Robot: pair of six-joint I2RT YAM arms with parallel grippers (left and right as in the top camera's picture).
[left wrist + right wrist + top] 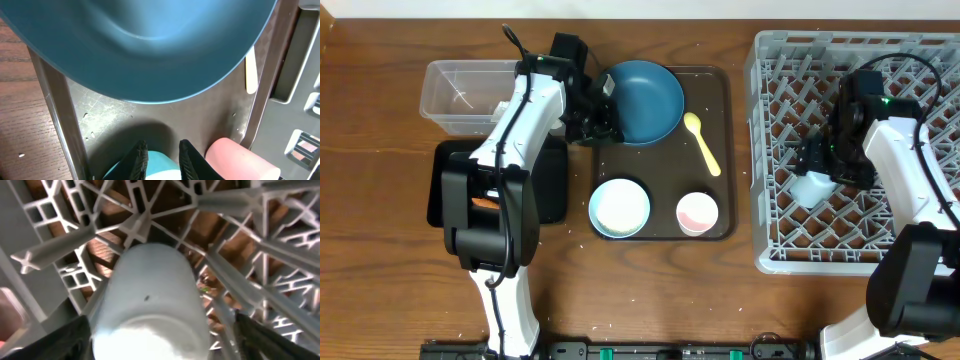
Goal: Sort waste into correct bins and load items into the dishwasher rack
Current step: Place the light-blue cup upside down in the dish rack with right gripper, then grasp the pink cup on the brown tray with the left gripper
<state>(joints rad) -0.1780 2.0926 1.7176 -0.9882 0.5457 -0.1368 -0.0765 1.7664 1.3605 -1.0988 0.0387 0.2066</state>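
Observation:
The dark blue bowl (pixel 642 100) sits at the back of the brown tray (pixel 725 150), and it fills the top of the left wrist view (pixel 145 45). My left gripper (pixel 603 127) is at the bowl's left rim, slightly open and empty (pixel 162 150). The light blue bowl (pixel 619 208), pink cup (pixel 698 213) and pale yellow spoon (pixel 702 140) lie on the tray. My right gripper (pixel 813 168) is down inside the grey rack (pixel 770 240). Its fingers (pixel 162 340) are spread around the small white cup (pixel 150 295), which rests among the pegs.
The clear tub (pixel 460 95) stands at the back left, with the black tray (pixel 552 185) in front of it, partly under my left arm. A small orange bit (pixel 483 203) shows on the black tray. Bare wood lies between the brown tray and the rack.

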